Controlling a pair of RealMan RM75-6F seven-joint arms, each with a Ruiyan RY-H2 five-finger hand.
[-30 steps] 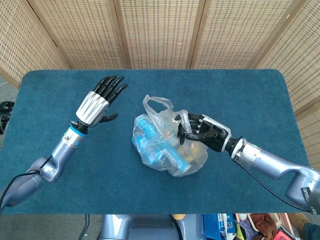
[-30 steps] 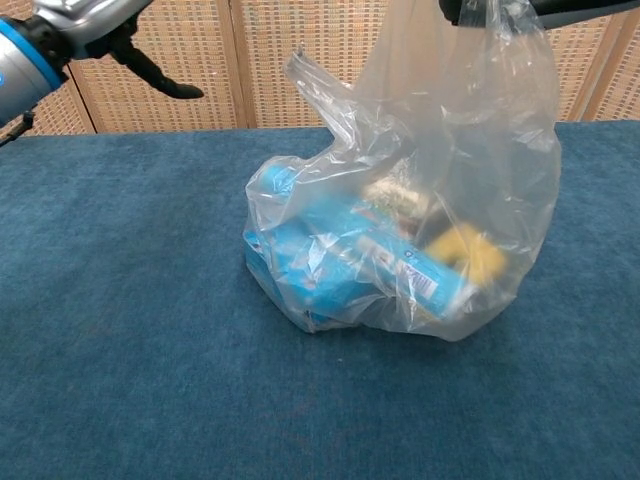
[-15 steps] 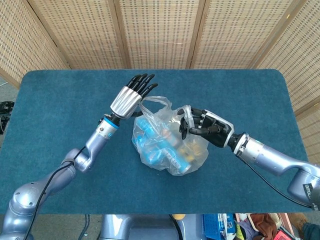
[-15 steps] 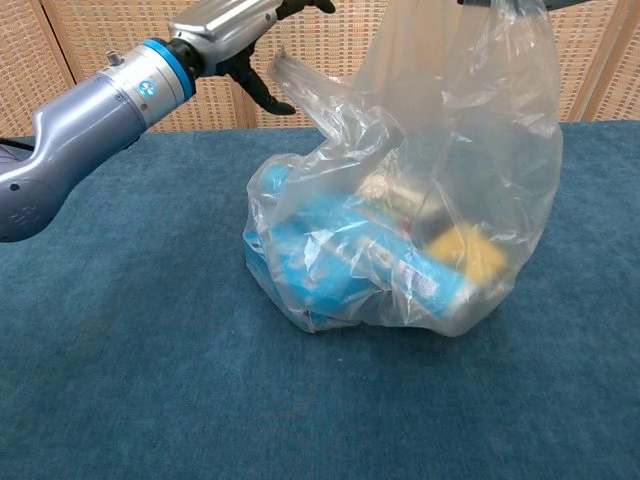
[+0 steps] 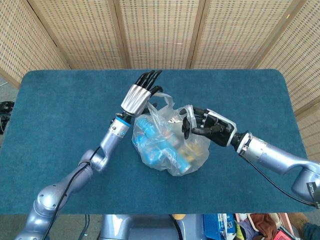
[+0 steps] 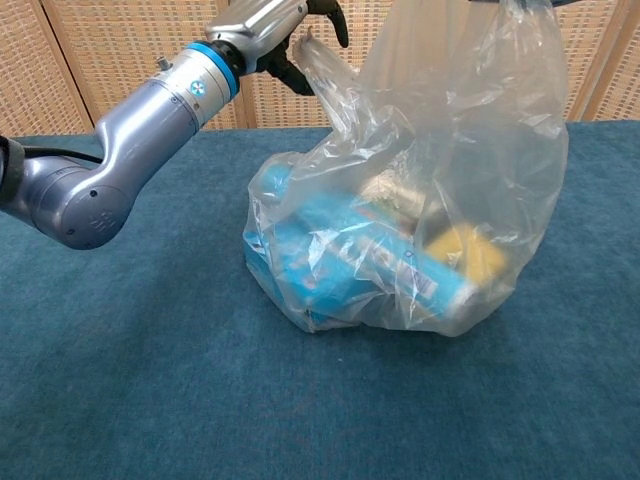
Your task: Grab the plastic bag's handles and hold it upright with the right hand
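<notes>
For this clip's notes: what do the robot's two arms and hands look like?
Both arms are smooth silver-grey metal tubes with rounded joints. The left hand has a ribbed silver back, black fingers and a blue wrist ring; the right hand is black with white panels. Thin black cables run along both forearms.

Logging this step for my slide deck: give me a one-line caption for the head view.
Right hand holds one handle of the clear plastic bag on the blue table while the left hand reaches its other handle.

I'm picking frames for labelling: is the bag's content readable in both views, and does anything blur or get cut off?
Head view: plastic bag is sharp, with glare wrinkles over the blue packs. Chest view: the contents are soft-focused behind glossy film, the left hand is cropped by the top edge, and the right hand is nearly out of frame.
</notes>
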